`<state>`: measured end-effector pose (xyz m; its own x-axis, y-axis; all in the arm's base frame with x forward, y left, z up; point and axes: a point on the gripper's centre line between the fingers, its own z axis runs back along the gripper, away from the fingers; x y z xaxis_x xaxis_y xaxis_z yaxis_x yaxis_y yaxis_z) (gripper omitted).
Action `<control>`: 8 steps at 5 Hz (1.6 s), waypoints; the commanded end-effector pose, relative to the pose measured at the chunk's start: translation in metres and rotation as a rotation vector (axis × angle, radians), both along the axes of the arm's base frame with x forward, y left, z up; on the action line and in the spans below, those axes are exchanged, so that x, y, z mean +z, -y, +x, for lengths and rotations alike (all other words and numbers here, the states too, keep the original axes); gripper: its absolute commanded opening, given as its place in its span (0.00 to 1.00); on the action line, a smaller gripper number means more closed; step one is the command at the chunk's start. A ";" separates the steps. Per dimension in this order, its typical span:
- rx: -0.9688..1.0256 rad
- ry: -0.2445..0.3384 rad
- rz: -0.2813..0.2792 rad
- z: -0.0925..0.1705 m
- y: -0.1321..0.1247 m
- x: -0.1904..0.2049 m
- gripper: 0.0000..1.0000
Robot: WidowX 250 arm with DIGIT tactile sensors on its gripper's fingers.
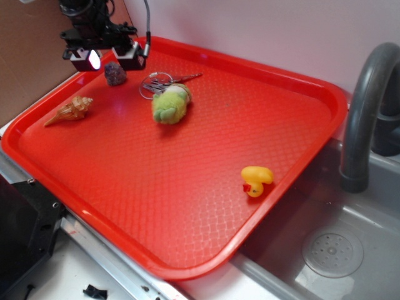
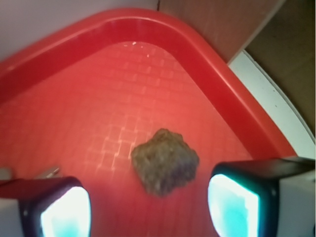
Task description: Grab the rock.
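Observation:
The rock (image 1: 115, 74) is a small lumpy dark grey-brown stone lying in the far left corner of the red tray (image 1: 187, 206). My gripper (image 1: 107, 58) hovers just above and behind it, jaws open and empty. In the wrist view the rock (image 2: 165, 161) lies on the tray floor between and slightly ahead of my two fingers, with the gripper (image 2: 148, 210) open wide around it and not touching it.
A tan spiral seashell (image 1: 70, 110) lies left of the rock. A green plush toy (image 1: 170, 103) and metal keys (image 1: 157, 83) lie to its right. A yellow rubber duck (image 1: 256, 180) sits near the tray's right edge. A grey faucet (image 1: 365, 112) and sink (image 1: 325, 250) stand right.

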<state>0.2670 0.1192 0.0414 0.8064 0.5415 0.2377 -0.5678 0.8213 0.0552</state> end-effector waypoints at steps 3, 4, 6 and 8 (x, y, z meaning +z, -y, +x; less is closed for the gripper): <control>0.059 -0.028 0.082 0.012 -0.017 -0.008 0.00; 0.072 -0.030 0.102 0.008 -0.012 0.001 0.00; 0.121 -0.027 -0.068 -0.015 0.029 0.093 0.00; -0.100 -0.011 -0.189 -0.062 0.097 0.151 0.00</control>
